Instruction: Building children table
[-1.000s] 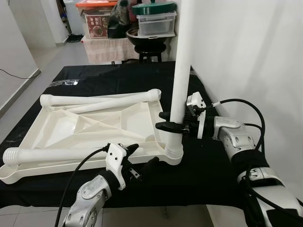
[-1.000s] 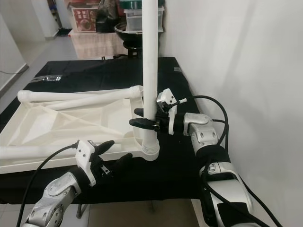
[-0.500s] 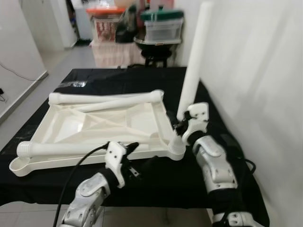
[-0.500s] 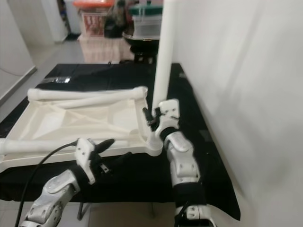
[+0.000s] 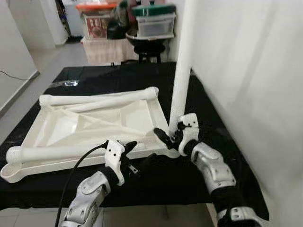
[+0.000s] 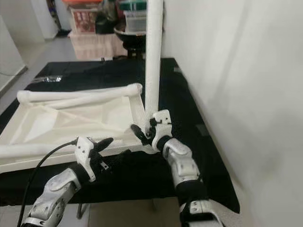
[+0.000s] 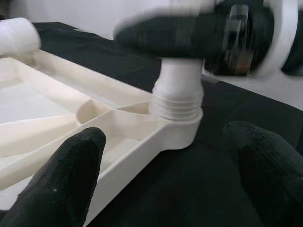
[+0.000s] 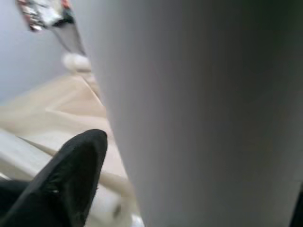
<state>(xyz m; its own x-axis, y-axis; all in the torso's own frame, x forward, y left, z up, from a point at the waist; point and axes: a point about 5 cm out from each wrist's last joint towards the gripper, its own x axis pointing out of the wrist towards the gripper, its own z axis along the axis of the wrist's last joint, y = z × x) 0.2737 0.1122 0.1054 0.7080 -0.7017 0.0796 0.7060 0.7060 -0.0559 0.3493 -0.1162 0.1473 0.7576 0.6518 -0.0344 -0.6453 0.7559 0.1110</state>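
A white table top [image 5: 94, 125] lies upside down on the black-covered table [image 5: 118, 78]. One white leg [image 5: 182, 71] stands upright in the near right corner socket [image 7: 177, 127]. My right gripper [image 5: 169, 136] is open at this leg just above the socket, and one black finger [image 8: 75, 175] stands clear of the leg's side. Open and holding nothing, my left gripper [image 5: 138, 153] is at the table's front edge, a short way in front of the socket, with its fingers [image 7: 66, 179] spread wide. Other loose legs [image 5: 94, 98] lie on the table top, one along its near edge [image 5: 57, 152].
A white wall [image 5: 246, 71] runs close along the table's right side. Storage boxes and a stool [image 5: 154, 23] stand behind the table. Open floor [image 5: 23, 75] lies to the left. A black cable [image 5: 75, 175] loops from my left arm.
My right gripper has slid down the upright leg, from well above the socket to just above it, and the arm has swung toward the front. The left gripper has stayed put.
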